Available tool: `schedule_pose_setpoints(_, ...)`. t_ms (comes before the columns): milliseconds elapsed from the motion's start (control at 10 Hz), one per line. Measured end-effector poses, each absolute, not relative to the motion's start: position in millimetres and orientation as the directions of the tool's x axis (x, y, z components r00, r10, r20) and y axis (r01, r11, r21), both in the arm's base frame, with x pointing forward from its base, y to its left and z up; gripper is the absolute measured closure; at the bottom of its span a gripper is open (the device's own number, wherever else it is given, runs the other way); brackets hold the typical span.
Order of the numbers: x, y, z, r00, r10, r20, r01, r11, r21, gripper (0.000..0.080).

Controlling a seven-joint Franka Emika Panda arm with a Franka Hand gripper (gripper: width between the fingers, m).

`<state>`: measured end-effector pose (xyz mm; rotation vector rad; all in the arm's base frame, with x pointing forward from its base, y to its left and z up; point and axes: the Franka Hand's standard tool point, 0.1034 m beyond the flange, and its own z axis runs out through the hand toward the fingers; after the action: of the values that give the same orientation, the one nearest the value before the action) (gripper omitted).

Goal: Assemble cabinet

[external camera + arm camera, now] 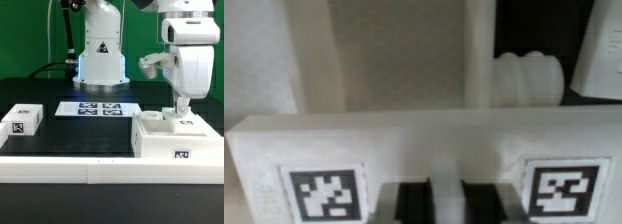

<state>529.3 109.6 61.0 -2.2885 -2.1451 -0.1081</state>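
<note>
**Claw holding a white tagged piece at the cabinet**

The arm's two-finger claw point(182, 109) hangs straight down over the large white boxy plastic cabinet point(165, 140). The cabinet sits directly under the claw on the black counter point(90, 135), toward the exterior view's right. The claw's tips grip a separate white piece that stands up out of the cabinet and carries a black-and-white square tag.

In the wrist view, the claw point(446, 190) shows as two dark fingers point(407, 203) standing close together, with a narrow pale strip between them. They are set against the held piece's point(420, 150) white face. The fingers are clenched on that strip. One square tag lies on the white face to each side of the fingers. Beyond the claw, past the held piece's far edge, a white ribbed rounded piece point(526, 75) is visible, too blurred to identify.

Well apart from the claw, on the exterior view's left, a small white tagged block point(22, 120) rests on the counter. Between that block and the claw, farther back, lies the flat white marker board point(100, 108) with its two rows of printed tags.
</note>
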Motion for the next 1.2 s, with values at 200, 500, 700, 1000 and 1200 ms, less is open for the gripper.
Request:
schedule_pose_setpoints(200,538,109,61.2,0.064,0.996,0.055,0.997,-0.067,0.049,0.0731)
schedule_pose_setpoints(500,563,108,60.5,0.075,0.996,0.055,0.996,-0.078,0.046,0.0729)
schedule_pose_setpoints(700,574,108,60.2,0.077,0.995,0.059,0.995,-0.08,0.057,0.0729)
schedule_pose_setpoints(1000,576,106,60.6,0.08,0.995,0.058,0.995,-0.083,0.059,0.0721)
schedule_pose_setpoints(1200,576,106,59.7,0.08,0.995,0.059,0.995,-0.084,0.057,0.0511)
